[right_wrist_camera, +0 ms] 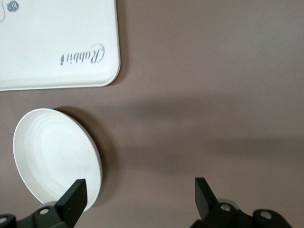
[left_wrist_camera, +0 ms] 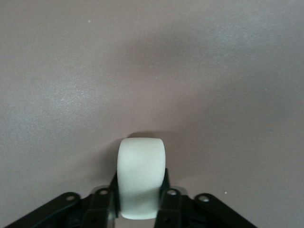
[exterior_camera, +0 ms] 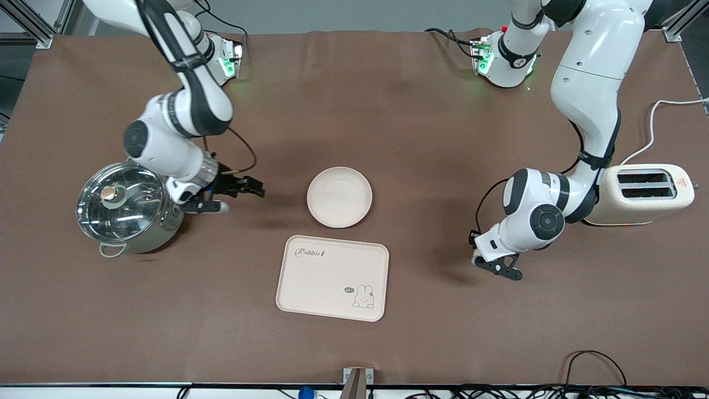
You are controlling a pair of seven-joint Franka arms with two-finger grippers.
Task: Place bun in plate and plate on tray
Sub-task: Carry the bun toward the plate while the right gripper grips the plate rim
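- The tray [exterior_camera: 332,278] lies flat nearest the front camera, its long side running along the table's [exterior_camera: 388,111] length, bare on top, with open brown cloth all round it
- The left gripper [exterior_camera: 497,265] hangs low over the table toward the left arm's end, about level with the tray, and its fingers [left_wrist_camera: 107,199] are closed narrow on the bun [left_wrist_camera: 141,183], one on each flank
- In the left wrist view the bun stands out past the fingertips, its long axis pointing straight ahead from the gripper, with bare cloth under and ahead of it
- The plate [exterior_camera: 339,197] sits just farther from the front camera than the tray, close to it but not touching, empty, rim up
- To my eye the coming move turns on this: the plate lies toward the table's middle from the held bun and somewhat farther from the front camera, with nothing standing between them
- The right gripper [exterior_camera: 235,194] is moving over the table beside the plate, on the side toward the right arm's end, fingers [right_wrist_camera: 73,199] spread wide and holding nothing
- A lidded steel pot [exterior_camera: 124,206] stands just beside the right arm's wrist; a toaster [exterior_camera: 645,194] stands at the left arm's end, next to that arm's elbow, both clear of the path
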